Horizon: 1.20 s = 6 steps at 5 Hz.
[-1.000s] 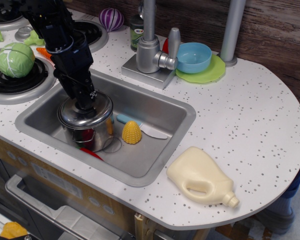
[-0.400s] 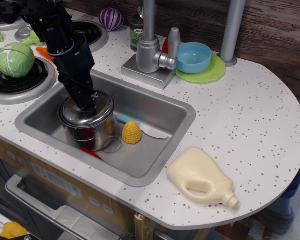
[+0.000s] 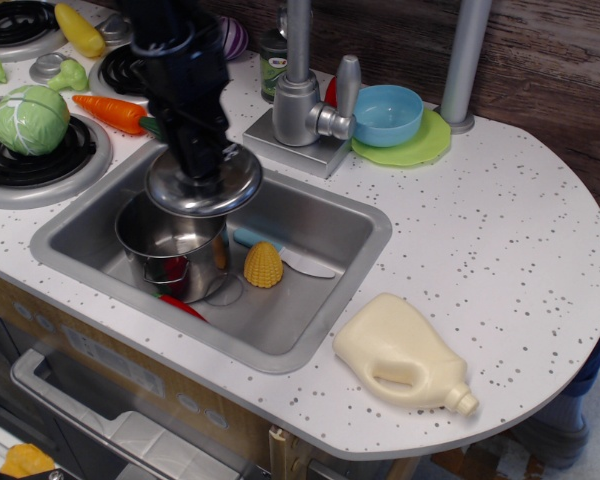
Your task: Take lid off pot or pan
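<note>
The shiny steel pot (image 3: 172,260) stands open in the left part of the sink (image 3: 320,300). The round steel lid (image 3: 204,186) hangs in the air above and a little to the right of the pot, clear of its rim. My black gripper (image 3: 200,172) comes down from above and is shut on the lid's centre knob, which the fingers hide.
In the sink lie a yellow corn cob (image 3: 263,265), a knife with a light blue handle (image 3: 280,254) and something red under the pot. A faucet (image 3: 300,90), blue bowl (image 3: 387,113) on a green plate, cabbage (image 3: 30,118), carrot (image 3: 110,112) and a cream bottle (image 3: 405,355) stand around.
The gripper has risen and moved right with the lid, which has come off the pot. The pot now stands open in the sink.
</note>
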Motion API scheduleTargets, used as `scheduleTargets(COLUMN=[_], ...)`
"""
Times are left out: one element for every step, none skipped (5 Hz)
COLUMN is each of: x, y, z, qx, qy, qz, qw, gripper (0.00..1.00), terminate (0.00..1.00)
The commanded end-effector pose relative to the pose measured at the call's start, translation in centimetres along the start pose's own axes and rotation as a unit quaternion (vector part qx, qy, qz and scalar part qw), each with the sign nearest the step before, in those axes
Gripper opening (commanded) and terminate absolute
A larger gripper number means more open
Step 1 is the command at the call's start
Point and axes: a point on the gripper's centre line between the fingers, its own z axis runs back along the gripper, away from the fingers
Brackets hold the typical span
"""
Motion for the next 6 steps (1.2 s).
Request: scheduleTargets(x=[-0.8, -3.1, -5.5, -8.6, -11.3, -11.9], y=[1.2, 3.3, 4.9, 6.7, 7.5, 8.1], z=[3.1, 3.7, 3.2, 1.3, -0.1, -1.8], qx=[0.039, 0.044, 0.042, 0.024, 0.015, 0.007], qy=[-0.01, 0.015, 0.022, 0.015, 0.006, -0.009], qz=[-0.002, -0.015, -0.016, -0.02, -0.02, -0.031], qw=[0.9992, 0.9988, 0.9987, 0.9994, 0.9997, 0.9994], gripper=[0.0, 0.0, 0.0, 0.0, 0.0, 0.0], terminate=[0.0, 0.0, 0.0, 0.0, 0.0, 0.0])
